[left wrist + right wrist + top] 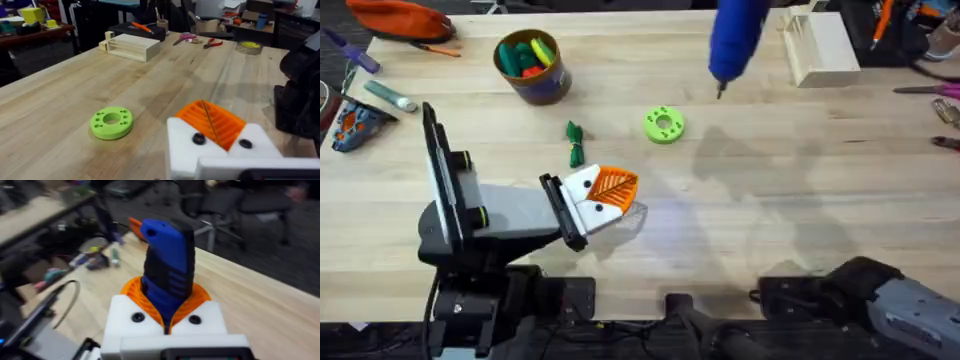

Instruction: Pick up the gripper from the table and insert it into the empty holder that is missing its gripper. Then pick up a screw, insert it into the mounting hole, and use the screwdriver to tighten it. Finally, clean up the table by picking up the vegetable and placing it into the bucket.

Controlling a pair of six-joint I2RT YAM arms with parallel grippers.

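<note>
overhead, screwdriver (734, 38) in right gripper (167, 311), bit pointing down toward table (800, 190)

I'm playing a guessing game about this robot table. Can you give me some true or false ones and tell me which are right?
1. The right hand holds the blue screwdriver. True.
2. The little dark green vegetable is inside the bucket. False: it lies on the table, apart from the bucket.
3. The lime green ring lies flat on the table. True.
4. The left hand is gripping the ring. False: its orange fingers are closed together with nothing between them, and the ring lies apart from it.
</note>
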